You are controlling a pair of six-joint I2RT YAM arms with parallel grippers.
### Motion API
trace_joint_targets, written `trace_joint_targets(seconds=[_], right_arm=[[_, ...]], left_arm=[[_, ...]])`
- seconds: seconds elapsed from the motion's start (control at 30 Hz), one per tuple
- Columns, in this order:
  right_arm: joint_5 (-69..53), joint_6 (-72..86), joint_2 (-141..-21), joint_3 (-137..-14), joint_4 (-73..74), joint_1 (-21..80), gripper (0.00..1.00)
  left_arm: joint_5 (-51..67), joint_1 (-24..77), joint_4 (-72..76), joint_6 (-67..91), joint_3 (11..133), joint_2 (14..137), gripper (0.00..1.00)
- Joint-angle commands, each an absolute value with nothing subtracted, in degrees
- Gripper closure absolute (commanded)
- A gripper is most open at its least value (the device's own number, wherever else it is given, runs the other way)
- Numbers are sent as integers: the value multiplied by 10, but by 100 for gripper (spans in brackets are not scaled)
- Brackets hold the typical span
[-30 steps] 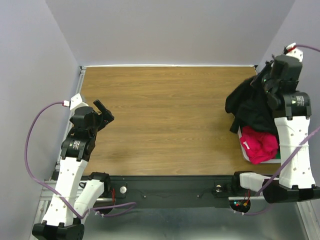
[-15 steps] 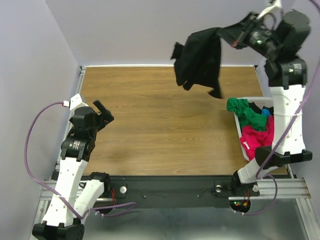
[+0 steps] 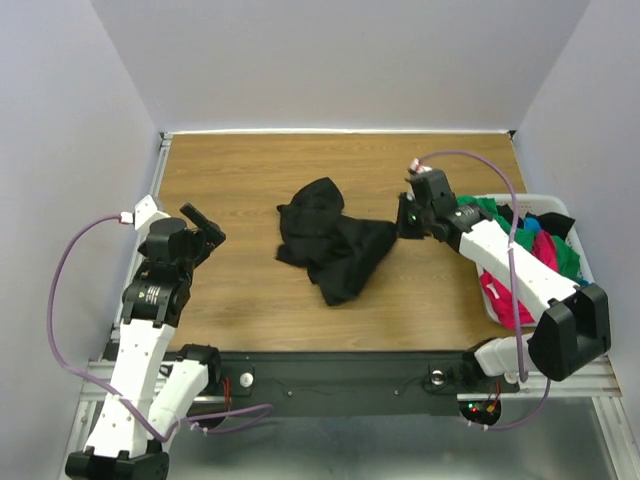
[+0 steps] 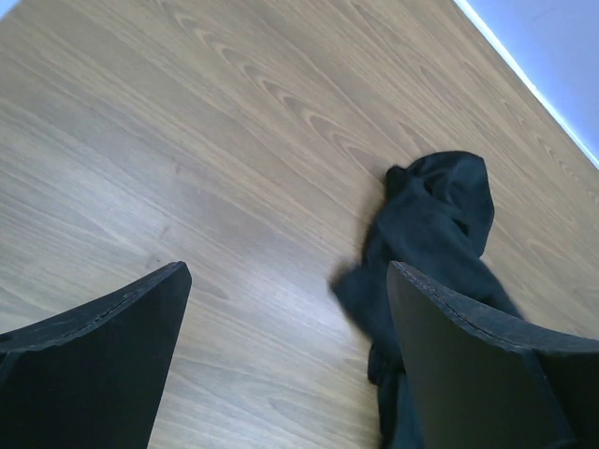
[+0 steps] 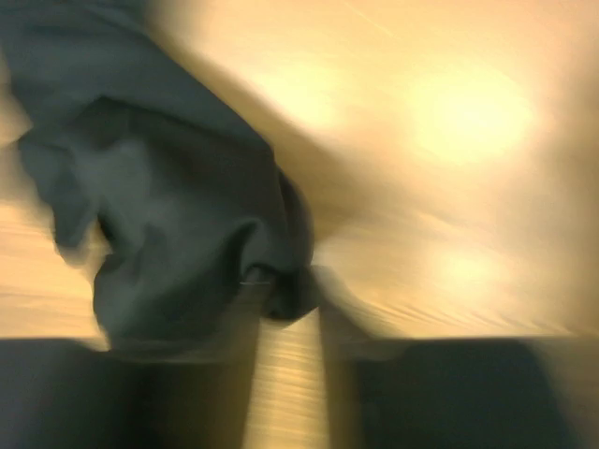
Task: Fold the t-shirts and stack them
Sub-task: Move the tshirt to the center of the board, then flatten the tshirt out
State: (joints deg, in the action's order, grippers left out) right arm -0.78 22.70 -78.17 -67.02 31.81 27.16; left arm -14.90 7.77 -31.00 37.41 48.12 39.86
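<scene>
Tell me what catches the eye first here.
A black shirt lies crumpled in the middle of the table, the one dark heap on the wood. The right gripper sits low at its right corner, jaws slightly open; the wrist view is too blurred to show a grip. At the right edge a white basket holds bright shirts in green, pink and blue.

No readable text, label or number anywhere.
</scene>
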Motion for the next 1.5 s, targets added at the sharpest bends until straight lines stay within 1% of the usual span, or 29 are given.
trace_joint_targets(seconds=[0.0,0.03,0.07,0.1,0.23,0.3,0.33,0.37,0.47,0.5,0.6,0.73,0.83,0.9,0.93,0.97,1.0,1.03,1.07,1.1,1.17,1.2,1.33,1.4,1.47], right_arm=[[219,250,-725,-592,300,243,36],[219,252,-724,-584,299,242,20],[216,257,-724,-579,299,242,12],[194,264,-722,-570,299,242,0],[161,287,-689,-532,308,242,0],[150,294,-643,-516,322,242,0],[149,296,-626,-502,328,242,0],[137,300,-590,-496,338,243,0],[97,308,-548,-462,351,243,0],[62,307,-543,-453,351,243,0],[25,318,-530,-421,350,243,0],[4,335,-515,-395,349,243,0],[-26,342,-523,-376,351,248,0],[-38,348,-529,-360,345,271,0],[-39,350,-531,-358,344,280,0],[-40,352,-529,-356,344,297,0],[-37,359,-526,-356,343,306,0],[-36,363,-523,-359,343,319,0],[-36,371,-517,-360,343,323,0],[-40,374,-515,-360,344,330,0],[-39,385,-512,-358,343,347,0],[-36,395,-513,-356,343,356,0],[-4,424,-539,-362,333,414,0],[32,445,-571,-374,317,486,0],[62,463,-602,-385,308,529,0]], left_arm=[[-107,74,-291,410,452,405,1],[-95,74,-287,415,446,411,1],[-83,75,-275,415,432,424,1],[-64,76,-269,416,424,429,1],[-22,91,-242,429,376,446,1],[25,129,-201,446,333,453,2],[30,150,-186,459,317,454,2],[24,207,-154,486,292,463,3],[7,283,-99,532,269,504,3],[-13,311,-92,536,271,519,3],[-41,345,-82,547,293,586,5],[-67,380,-72,560,335,677,8],[-68,390,-50,555,364,747,10],[-70,394,-43,547,392,798,13],[-69,394,-42,543,402,815,16],[-69,395,-42,535,419,842,28],[-65,395,-43,535,424,853,37],[-62,395,-42,535,428,863,48],[-52,397,-38,535,430,875,66],[-49,398,-34,536,429,877,81],[-46,402,-30,543,422,875,99],[-42,403,-30,543,416,871,100],[-40,405,-39,547,395,833,100],[-45,406,-54,554,382,800,100],[-51,406,-73,557,376,768,100]])
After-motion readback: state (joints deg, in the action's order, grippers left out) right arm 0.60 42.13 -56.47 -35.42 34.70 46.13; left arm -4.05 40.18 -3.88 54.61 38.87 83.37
